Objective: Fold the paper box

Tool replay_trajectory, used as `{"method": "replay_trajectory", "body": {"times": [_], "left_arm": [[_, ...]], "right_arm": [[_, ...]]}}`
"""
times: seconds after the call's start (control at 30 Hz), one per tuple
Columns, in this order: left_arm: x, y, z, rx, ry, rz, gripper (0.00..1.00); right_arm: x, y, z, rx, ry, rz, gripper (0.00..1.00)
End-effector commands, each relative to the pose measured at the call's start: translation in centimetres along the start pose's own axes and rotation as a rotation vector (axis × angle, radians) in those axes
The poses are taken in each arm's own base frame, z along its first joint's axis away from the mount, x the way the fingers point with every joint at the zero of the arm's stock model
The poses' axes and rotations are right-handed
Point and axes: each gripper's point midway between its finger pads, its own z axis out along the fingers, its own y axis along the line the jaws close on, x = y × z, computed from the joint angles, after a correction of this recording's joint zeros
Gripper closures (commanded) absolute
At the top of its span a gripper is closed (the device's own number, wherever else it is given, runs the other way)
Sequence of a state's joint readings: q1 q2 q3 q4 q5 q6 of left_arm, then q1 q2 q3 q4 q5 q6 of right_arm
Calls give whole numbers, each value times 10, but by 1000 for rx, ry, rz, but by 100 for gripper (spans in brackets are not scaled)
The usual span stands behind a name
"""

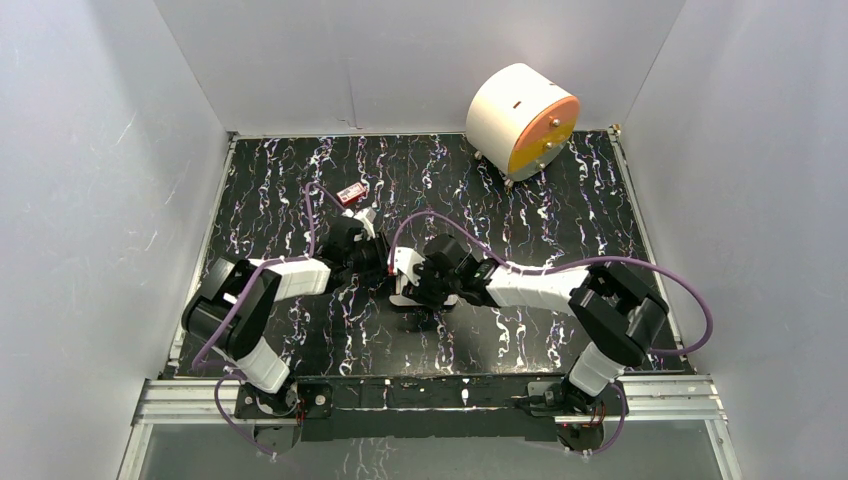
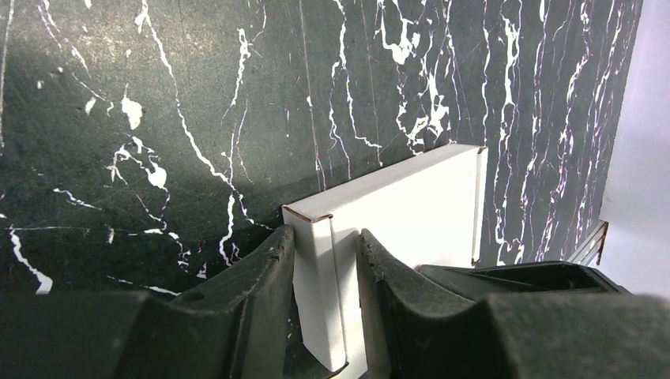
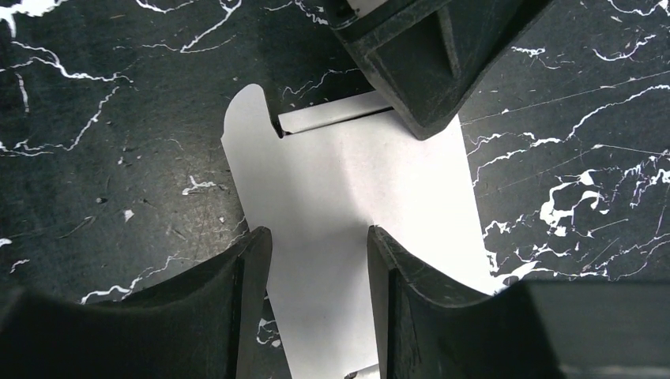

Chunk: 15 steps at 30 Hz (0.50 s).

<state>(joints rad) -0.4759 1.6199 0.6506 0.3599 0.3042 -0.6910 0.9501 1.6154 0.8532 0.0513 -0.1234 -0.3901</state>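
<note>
The paper box (image 1: pixel 404 299) is white thin cardboard, partly folded, lying on the black marbled table between the two arms. In the left wrist view one raised end wall of the box (image 2: pixel 320 292) stands between my left gripper's (image 2: pixel 325 245) fingers, and both pads touch it. In the right wrist view a flat panel with a rounded tab (image 3: pixel 332 181) lies under my right gripper (image 3: pixel 320 237). Its jaws stand apart above the panel and grip nothing. The left gripper (image 3: pixel 411 63) shows as a dark block at the panel's far edge.
A big white cylinder with an orange face (image 1: pixel 522 120) stands at the back right. A tiny red item (image 1: pixel 350 194) lies behind the left gripper. White walls close in the table (image 1: pixel 560 230) on three sides. Purple cables (image 1: pixel 560 265) loop over both arms.
</note>
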Motion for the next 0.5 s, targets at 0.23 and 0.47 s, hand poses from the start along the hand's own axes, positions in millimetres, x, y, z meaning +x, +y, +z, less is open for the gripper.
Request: {"method": "replay_trajectory", "body": {"times": [0.23,0.47], "left_arm": [[56,34,5,-116,195,2,72],[66,31,6,-101,233,11,74]], "right_arm": [[40,-15,15,197,166,-93,45],[38,-23,18,310,192,-172,51]]}}
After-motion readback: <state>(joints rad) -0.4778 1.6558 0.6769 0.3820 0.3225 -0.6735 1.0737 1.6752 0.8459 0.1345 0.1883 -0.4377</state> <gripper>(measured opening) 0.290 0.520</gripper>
